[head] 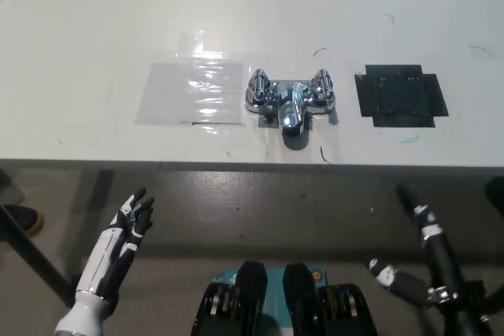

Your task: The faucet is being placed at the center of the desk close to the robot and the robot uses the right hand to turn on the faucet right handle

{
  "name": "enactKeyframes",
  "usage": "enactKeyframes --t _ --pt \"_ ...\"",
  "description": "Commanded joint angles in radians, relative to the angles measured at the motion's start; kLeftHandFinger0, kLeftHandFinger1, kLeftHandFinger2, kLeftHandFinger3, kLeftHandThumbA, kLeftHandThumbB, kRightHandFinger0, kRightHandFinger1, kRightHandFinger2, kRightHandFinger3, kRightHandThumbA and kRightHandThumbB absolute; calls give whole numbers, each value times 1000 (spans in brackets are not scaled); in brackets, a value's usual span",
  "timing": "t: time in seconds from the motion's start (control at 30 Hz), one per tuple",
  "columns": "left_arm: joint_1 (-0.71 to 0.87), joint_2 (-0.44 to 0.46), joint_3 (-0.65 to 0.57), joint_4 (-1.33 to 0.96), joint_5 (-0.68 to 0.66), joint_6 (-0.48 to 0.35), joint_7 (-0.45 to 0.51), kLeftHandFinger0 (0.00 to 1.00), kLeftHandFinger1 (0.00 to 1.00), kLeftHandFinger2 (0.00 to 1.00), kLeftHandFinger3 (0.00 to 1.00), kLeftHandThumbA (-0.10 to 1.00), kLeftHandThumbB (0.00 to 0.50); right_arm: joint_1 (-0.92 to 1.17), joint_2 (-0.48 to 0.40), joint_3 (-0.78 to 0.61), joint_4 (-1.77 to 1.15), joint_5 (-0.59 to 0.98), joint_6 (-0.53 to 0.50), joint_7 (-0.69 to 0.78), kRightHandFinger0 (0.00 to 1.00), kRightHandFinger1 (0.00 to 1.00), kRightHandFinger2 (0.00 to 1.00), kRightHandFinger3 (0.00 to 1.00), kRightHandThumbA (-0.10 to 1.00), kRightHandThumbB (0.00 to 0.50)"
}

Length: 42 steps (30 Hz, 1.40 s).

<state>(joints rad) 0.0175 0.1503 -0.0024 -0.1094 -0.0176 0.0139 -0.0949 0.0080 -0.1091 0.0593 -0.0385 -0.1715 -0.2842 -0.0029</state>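
Observation:
A chrome faucet [290, 100] stands on the white desk [236, 13], near its front edge at the middle. Its left handle [258, 88] and right handle [321, 86] flank the spout [292, 117], which points toward me. My black right hand [431, 261] is below the desk edge at the lower right, open, with fingers stretched toward the desk and well short of the faucet. At the lower left my white left hand [130, 224] rests open below the desk edge, its fingers apart. Neither hand touches anything.
A clear plastic sheet [191, 92] lies flat just left of the faucet. A black taped patch [402, 96] lies to its right. A dark table leg [96, 190] and a person's shoe [20, 218] show on the floor at the left.

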Motion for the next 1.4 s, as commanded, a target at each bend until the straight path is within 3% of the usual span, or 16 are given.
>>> enactKeyframes --t 0.0,0.17,0.27,0.33,0.47,0.6,0.63,0.67,0.77,0.8,0.9,0.97,1.17,1.3,1.37 --pt "3 -5 -13 -45 -10 -32 -18 1000 1000 1000 1000 884 166 -42 -27 -51 -188 -24 40 -15 1000 1000 1000 1000 848 225" --pt "14 -18 -35 -49 -12 -48 -32 1000 1000 1000 1000 896 159 -142 -75 -125 -313 -17 180 4 1000 1000 1000 1000 998 262" --pt "11 -19 -39 -48 -10 -49 -32 1000 1000 1000 1000 900 154 -218 -113 -157 -355 0 278 25 1000 1000 1000 1000 1000 231" --pt "5 -18 -42 -37 -9 -58 -32 1000 1000 1000 1000 903 166 -296 -144 -174 -379 -20 378 38 1000 1000 1000 1000 1000 239" --pt "3 -18 -47 -39 -9 -58 -32 1000 1000 1000 1000 901 139 -442 -196 -185 -365 23 536 78 1000 1000 1000 1000 1000 184" --pt "1 -16 -45 -36 -12 -56 -32 1000 1000 1000 1000 893 131 -595 -270 -158 -301 -5 709 142 1000 1000 1000 1000 1000 264" --pt "-1 -15 -44 -36 -14 -51 -33 1000 1000 1000 1000 890 143 -670 -300 -145 -246 -24 745 207 1000 1000 1000 1000 1000 341" --pt "-2 -14 -44 -35 -14 -51 -34 1000 1000 1000 1000 890 145 -701 -311 -139 -220 -38 751 237 1000 1000 1000 1000 1000 358" --pt "-3 -12 -44 -28 -13 -59 -34 1000 1000 1000 1000 892 138 -842 -349 -97 -76 -44 754 352 1000 1000 1000 1000 1000 331" --pt "0 -11 -43 -27 -9 -61 -32 1000 1000 1000 1000 893 139 -905 -360 -66 -18 -41 754 405 1000 1000 1000 1000 1000 284" --pt "0 -11 -43 -26 -9 -60 -31 1000 1000 1000 1000 897 132 -1040 -356 -11 124 -81 754 519 1000 1000 1000 1000 1000 267" --pt "2 -11 -41 -26 -12 -60 -32 1000 1000 1000 1000 896 136 -1137 -363 60 237 -48 754 583 1000 1000 1000 1000 1000 191" --pt "0 -8 -41 -21 -1 -60 -28 1000 1000 1000 1000 918 153 -1307 -327 185 461 -208 754 651 1000 1000 1000 1000 1000 256" --pt "3 -9 -39 -21 1 -56 -24 1000 1000 1000 1000 927 171 -1409 -282 254 637 -195 754 659 1000 1000 1000 1000 1000 294" --pt "6 -9 -39 -23 -1 -53 -25 1000 1000 1000 1000 925 173 -1453 -268 323 704 -181 749 669 1000 1000 1000 1000 1000 222"
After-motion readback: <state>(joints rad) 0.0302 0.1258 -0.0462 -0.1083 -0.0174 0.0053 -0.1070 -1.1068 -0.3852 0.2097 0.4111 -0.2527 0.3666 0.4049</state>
